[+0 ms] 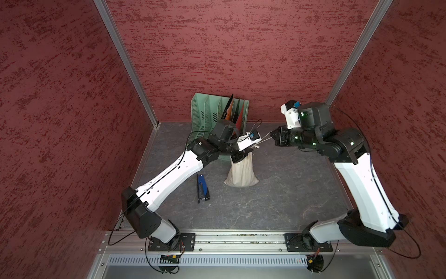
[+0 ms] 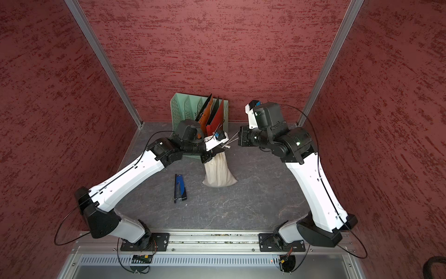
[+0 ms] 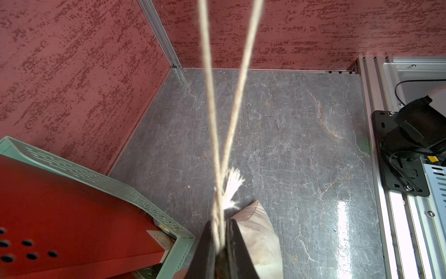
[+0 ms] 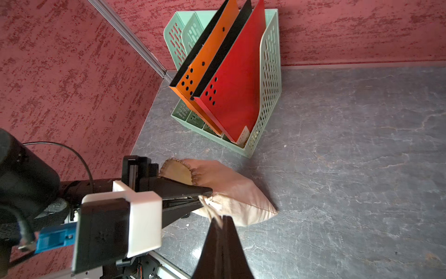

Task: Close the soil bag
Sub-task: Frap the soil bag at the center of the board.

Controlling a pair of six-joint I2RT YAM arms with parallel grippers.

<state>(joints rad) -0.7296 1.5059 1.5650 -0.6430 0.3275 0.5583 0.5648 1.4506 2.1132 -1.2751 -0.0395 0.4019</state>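
Two white-and-black arms (image 1: pixel 169 174) bend inward over the grey stone-look table (image 1: pixel 289 193), their tips close together above the cream cloth soil bag (image 1: pixel 241 174). The bag sits mid-table, near the green plastic file holder (image 1: pixel 205 111). A blue stapler (image 1: pixel 202 188) lies apart on its left. Most bare table lies on its right, out to the red walls (image 1: pixel 398 120). The right end effector (image 4: pixel 223 218), slanting downward, is squeezed tight on two thin cords (image 3: pixel 211 96) stretched from the bag's neck. The left end effector (image 3: pixel 223 224) is at the neck, jaws nearly together with the cords between. Whether it pinches them cannot be told.
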